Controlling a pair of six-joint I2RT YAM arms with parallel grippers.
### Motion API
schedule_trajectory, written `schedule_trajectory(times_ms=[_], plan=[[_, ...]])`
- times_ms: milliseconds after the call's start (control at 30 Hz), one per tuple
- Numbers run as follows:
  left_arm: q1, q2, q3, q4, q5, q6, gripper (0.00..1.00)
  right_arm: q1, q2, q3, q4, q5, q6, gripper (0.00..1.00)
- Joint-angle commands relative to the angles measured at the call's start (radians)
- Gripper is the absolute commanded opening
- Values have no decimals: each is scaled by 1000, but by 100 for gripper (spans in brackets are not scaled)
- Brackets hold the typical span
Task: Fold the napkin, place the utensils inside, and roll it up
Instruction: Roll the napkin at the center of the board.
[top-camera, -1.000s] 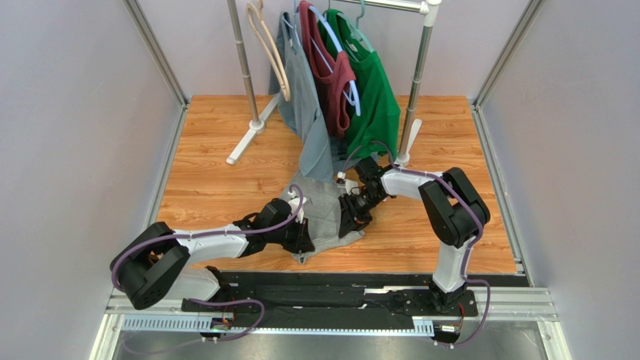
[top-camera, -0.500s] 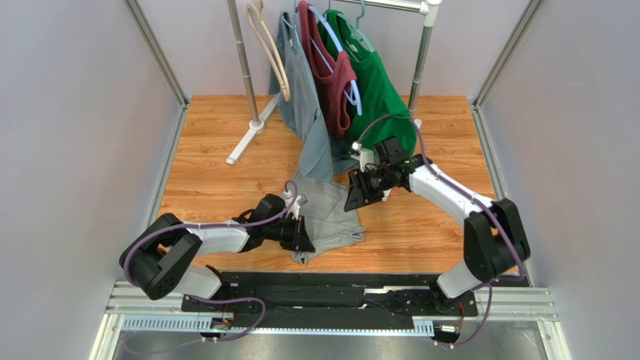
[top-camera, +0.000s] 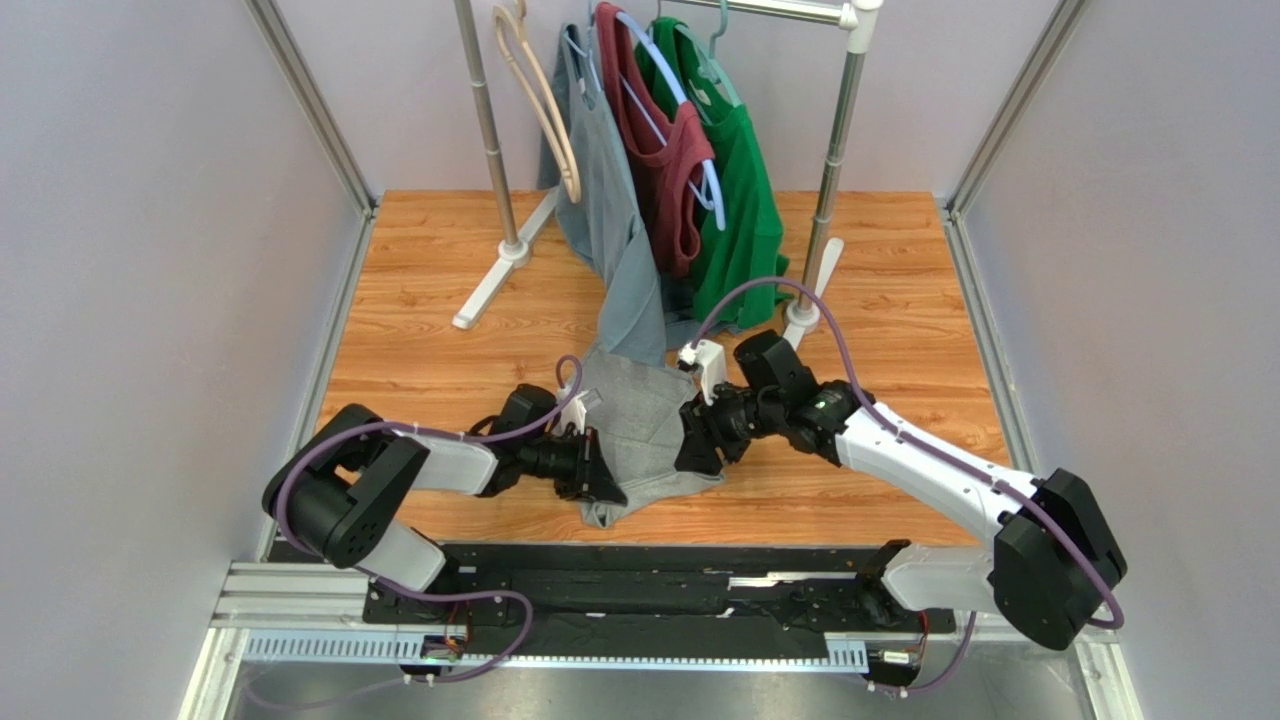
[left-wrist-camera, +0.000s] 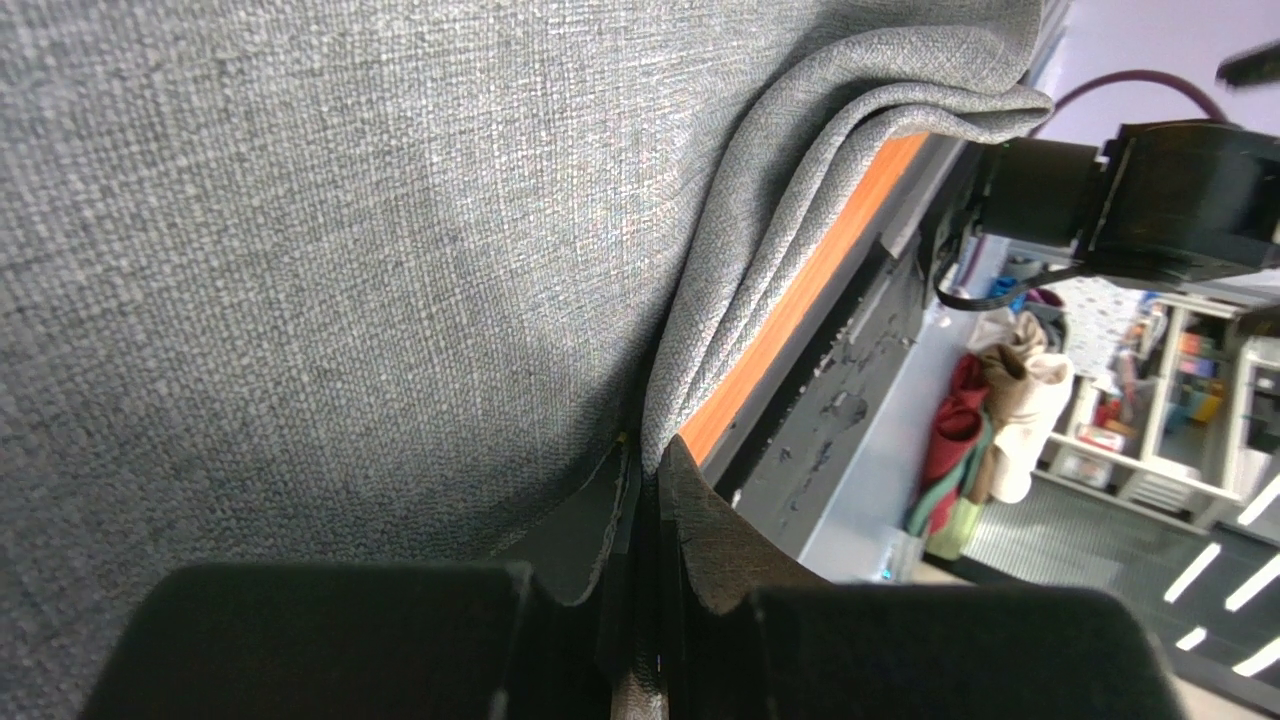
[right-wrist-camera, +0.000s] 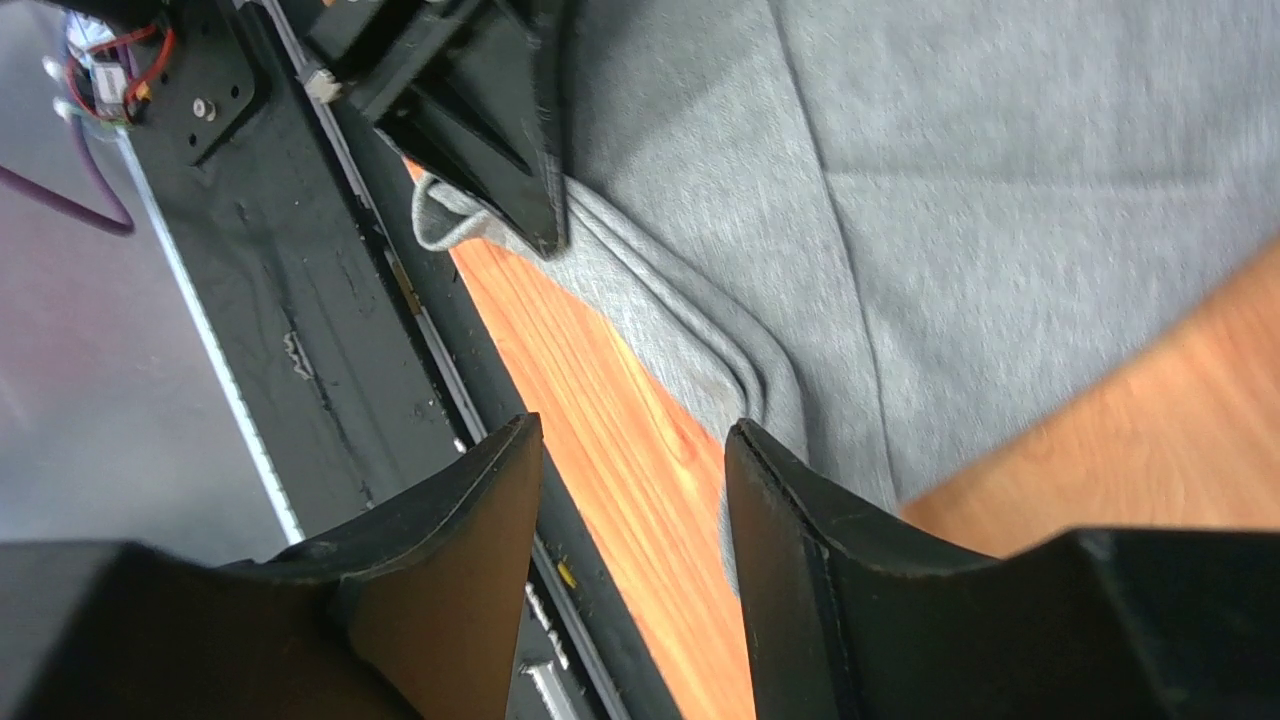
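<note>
Napkin: the heather-grey soft cloth napkin (top-camera: 649, 420) lies rumpled on the orange wood-grain tabletop (top-camera: 436, 300). It sits mid-field, biased toward 6 o'clock, with its near corner close to the tabletop's edge. The left wrist view shows several cloth layers stacked at that hem (left-wrist-camera: 842, 135), so you can read the fold as under way, not finished. No utensil shows in any view.

Left claw (top-camera: 606, 473): it is at the napkin's 7 o'clock edge. Its tips (left-wrist-camera: 646, 465) are pressed together with the layered hem nipped between them. Likely purpose: to pin the layers so they do not slide apart while the other side is handled.

Right claw (top-camera: 696, 447): it is over the napkin's 4 o'clock edge. Its fingers are about half open and hold nothing, with the hem and bare wood visible in the gap. It looks placed to take the opposite edge, so both sides can be carried together.

Surroundings: at 12 o'clock a grey shirt (top-camera: 609, 225) hangs from a metal clothes rack (top-camera: 834, 135), beside maroon and green garments. The shirt's tail reaches down to the napkin's far edge, and you cannot tell whether they touch. Watch that the two greys are not confused in a grasp.
</note>
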Motion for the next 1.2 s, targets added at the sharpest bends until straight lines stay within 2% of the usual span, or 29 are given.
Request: schedule_trajectory(times_ms=[0,67,433,1167], plan=[[10,74,-57,-76,-40,9,11,124,-12,1,154,109,-73,52],[22,81,-63,-48,-27,-5,11,146,21,-3,216,79,-39,50],[45,84,-65,-54,-25,-13,10,180,261,37,276,-30,134,40],[50,49,-64,-59,-28,5,11,184,388,46,276,152,230,38]])
